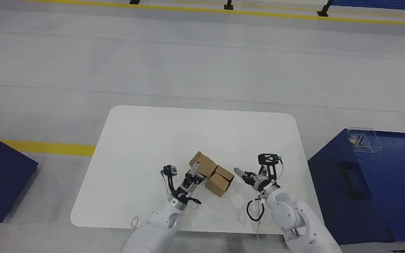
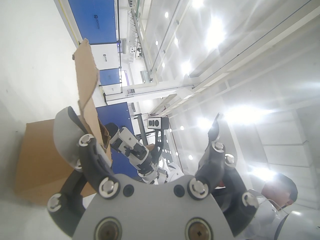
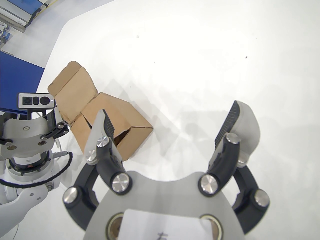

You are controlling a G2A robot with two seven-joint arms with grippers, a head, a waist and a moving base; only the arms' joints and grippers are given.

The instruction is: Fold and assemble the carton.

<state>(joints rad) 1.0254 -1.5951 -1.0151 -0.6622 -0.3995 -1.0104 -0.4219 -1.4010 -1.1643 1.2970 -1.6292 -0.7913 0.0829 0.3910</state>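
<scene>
Near the table's (image 1: 190,126) front edge, the carton (image 1: 212,174) lies diagonally between my claws, open end away from my right claw (image 1: 244,176), spread wide, holding nothing. My left claw (image 1: 192,181), also wide, touches its raised flap (image 2: 86,76). Broad tabletop stretches beyond.

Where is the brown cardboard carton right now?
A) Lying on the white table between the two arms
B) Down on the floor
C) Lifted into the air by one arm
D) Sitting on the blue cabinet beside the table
A: the brown cardboard carton lies on the white table, its base flat on the tabletop and its shadow right beside it.
</scene>
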